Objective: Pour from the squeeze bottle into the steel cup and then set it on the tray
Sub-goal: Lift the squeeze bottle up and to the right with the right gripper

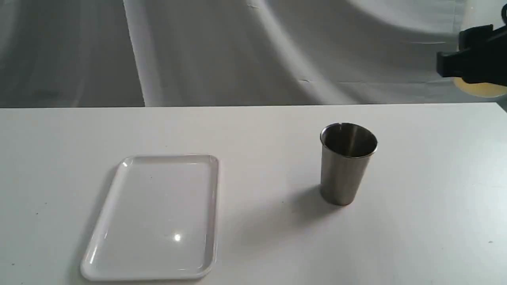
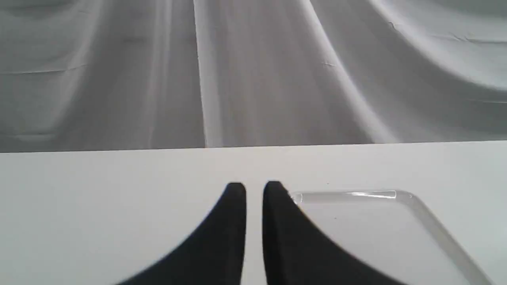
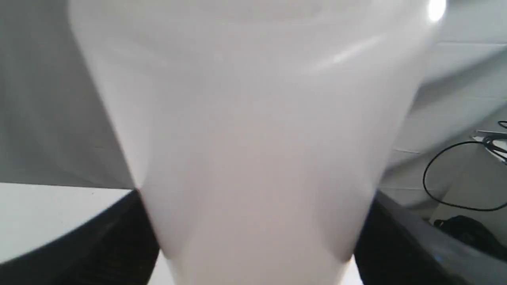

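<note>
The squeeze bottle (image 3: 253,130), translucent whitish, fills the right wrist view, and my right gripper (image 3: 253,237) is shut on it, one black finger on each side. In the exterior view this gripper (image 1: 471,59) holds the bottle (image 1: 481,89) in the air at the far right edge, where its amber-tinted bottom and part of its whitish body show; the nozzle is out of view. The steel cup (image 1: 347,162) stands upright on the table, lower and to the left of the bottle. The white tray (image 1: 158,217) lies flat on the left. My left gripper (image 2: 254,190) is shut on nothing, up off the table.
The white table (image 1: 261,130) ends at a back edge in front of a draped grey cloth (image 1: 237,51). A black cable (image 3: 443,174) and dark gear lie beyond the table's right side in the right wrist view.
</note>
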`<state>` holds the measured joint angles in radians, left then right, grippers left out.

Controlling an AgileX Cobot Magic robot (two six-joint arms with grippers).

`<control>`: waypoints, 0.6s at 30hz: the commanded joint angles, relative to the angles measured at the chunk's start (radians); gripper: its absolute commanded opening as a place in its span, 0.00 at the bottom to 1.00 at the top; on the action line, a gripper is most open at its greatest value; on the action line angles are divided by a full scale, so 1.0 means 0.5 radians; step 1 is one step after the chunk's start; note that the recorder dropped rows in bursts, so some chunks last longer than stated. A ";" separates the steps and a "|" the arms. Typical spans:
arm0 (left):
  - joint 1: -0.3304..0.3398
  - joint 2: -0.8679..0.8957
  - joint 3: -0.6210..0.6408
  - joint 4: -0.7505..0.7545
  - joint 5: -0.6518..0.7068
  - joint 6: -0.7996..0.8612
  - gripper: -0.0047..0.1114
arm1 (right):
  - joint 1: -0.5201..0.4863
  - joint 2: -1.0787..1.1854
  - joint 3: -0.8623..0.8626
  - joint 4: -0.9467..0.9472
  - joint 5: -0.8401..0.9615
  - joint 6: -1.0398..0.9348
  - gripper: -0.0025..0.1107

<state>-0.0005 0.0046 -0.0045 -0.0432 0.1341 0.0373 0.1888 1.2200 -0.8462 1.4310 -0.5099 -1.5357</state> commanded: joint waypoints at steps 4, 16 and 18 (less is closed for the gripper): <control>0.001 -0.009 0.009 -0.005 -0.003 -0.004 0.11 | -0.096 -0.027 -0.012 -0.450 0.166 0.392 0.45; 0.001 -0.009 0.009 -0.005 -0.003 -0.008 0.11 | -0.405 -0.027 -0.012 -1.763 0.652 1.782 0.45; 0.001 -0.009 0.009 -0.005 -0.003 -0.008 0.11 | -0.453 -0.027 -0.012 -1.949 0.728 1.949 0.45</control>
<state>-0.0005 0.0046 -0.0045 -0.0432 0.1341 0.0373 -0.0202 1.2200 -0.8462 0.5651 -0.1596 -0.6523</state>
